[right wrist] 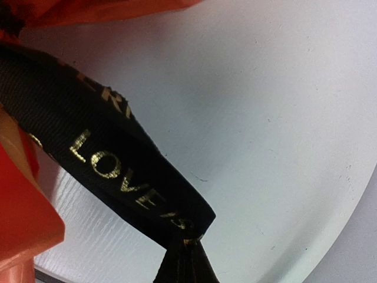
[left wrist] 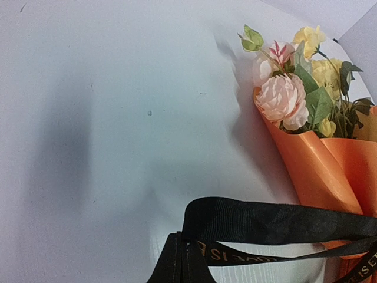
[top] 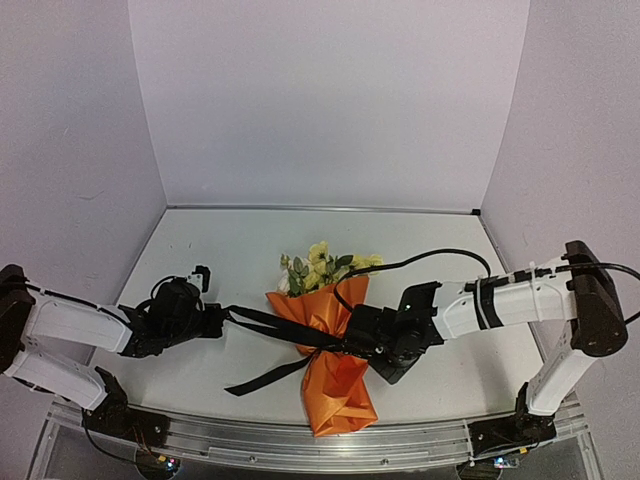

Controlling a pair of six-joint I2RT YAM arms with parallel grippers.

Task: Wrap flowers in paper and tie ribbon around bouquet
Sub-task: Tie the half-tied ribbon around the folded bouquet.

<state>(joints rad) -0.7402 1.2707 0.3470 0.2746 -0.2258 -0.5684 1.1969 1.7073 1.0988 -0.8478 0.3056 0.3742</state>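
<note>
Along the bottom of my view the black ribbon (left wrist: 271,221) runs from a gathered bunch at bottom centre out to the right edge, in two bands, with gold lettering on the lower one. At the right, the orange paper (left wrist: 318,171) cones around the flowers (left wrist: 294,88), whose pale pink and yellow blossoms sit at upper right. The white counter (left wrist: 118,118) fills the left.

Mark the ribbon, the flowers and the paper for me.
ribbon (left wrist: 265,221): left wrist view, middle of the black band.
flowers (left wrist: 280,97): left wrist view, large pale blossom.
paper (top: 338,395): top view, crumpled near end.
</note>
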